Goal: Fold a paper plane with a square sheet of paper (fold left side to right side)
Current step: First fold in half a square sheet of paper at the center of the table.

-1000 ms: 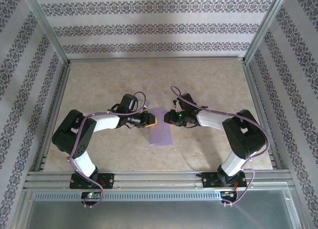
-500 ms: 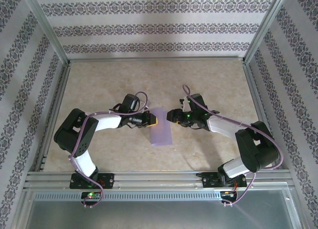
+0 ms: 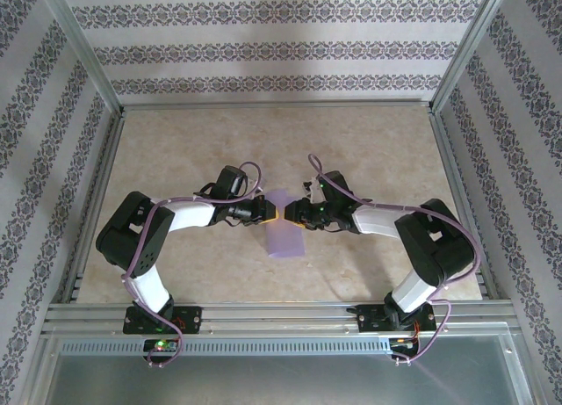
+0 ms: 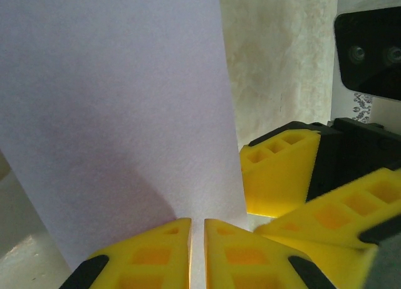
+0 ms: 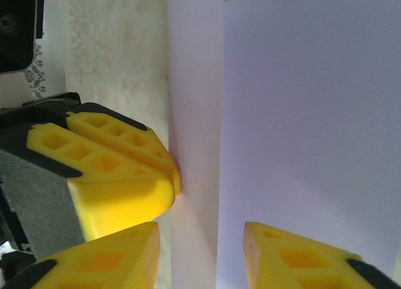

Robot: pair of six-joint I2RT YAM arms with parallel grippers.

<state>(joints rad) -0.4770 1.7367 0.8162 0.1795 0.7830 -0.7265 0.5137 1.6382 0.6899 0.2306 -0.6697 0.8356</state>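
Where the two arms lean in toward each other over the beige table (image 3: 176, 150), the left pincer (image 3: 269, 213) has its yellow fingers (image 4: 156, 254) pressed almost together, with only a sliver between them. From its own wrist camera that sliver is lavender. The pincer is closed on the near edge of the lavender sheet of paper (image 3: 284, 238), which spreads straight ahead of its fingertips as a tall, plain panel with a soft shadow at its base.

From above, the sheet looks like a narrow rectangle rather than a square. It lies on the table right at the tips of both pincers, with a short part beyond them and a longer part running back toward the arm bases.

The right pincer (image 3: 290, 213) meets the left one tip to tip over the sheet's upper half, the two very close together. In its wrist view its yellow fingers (image 5: 294, 257) stand well apart, so it is open, and the paper lies across the gap between them. I cannot tell whether those fingers touch the paper. Just ahead of its left finger, the left pincer's fingertips sit against the paper's long edge. Ahead of the open jaws, a straight line runs lengthwise down the sheet and divides a narrow strip beside the left pincer from a broader panel.
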